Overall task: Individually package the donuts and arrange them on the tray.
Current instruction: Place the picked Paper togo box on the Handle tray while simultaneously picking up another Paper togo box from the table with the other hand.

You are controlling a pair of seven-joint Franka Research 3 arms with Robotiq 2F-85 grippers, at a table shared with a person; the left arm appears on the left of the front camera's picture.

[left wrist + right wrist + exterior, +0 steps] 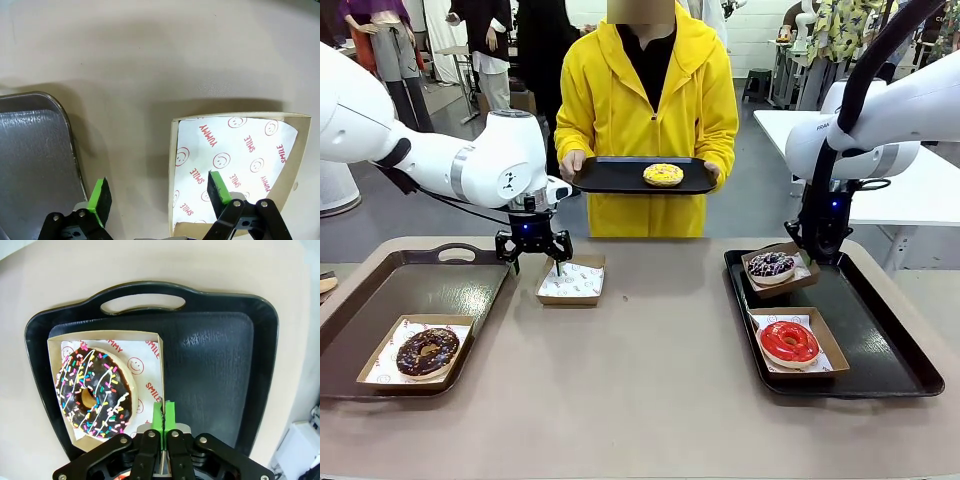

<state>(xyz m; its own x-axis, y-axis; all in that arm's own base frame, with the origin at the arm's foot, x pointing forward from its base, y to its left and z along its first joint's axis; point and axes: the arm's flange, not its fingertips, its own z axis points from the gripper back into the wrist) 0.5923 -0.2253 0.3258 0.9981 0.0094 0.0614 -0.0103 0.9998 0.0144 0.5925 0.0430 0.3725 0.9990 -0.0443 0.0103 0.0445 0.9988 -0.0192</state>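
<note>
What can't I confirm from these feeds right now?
- Right claw on the box wall: pads look pinched; contact point hidden by its own fingers, right wrist view.
- Empty box: near edge cut off by the left claw, left wrist view.

Front view faces person across table; 2 wrist views look steeply down, close; all 3 share tabletop.

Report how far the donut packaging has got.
Done: two boxed donuts sit on trays, the chocolate one on the left tray, the red one on the right. In hand: the right gripper pinches the purple donut's box wall; the left gripper straddles an empty box's edge. Left: the person's yellow donut.
</note>
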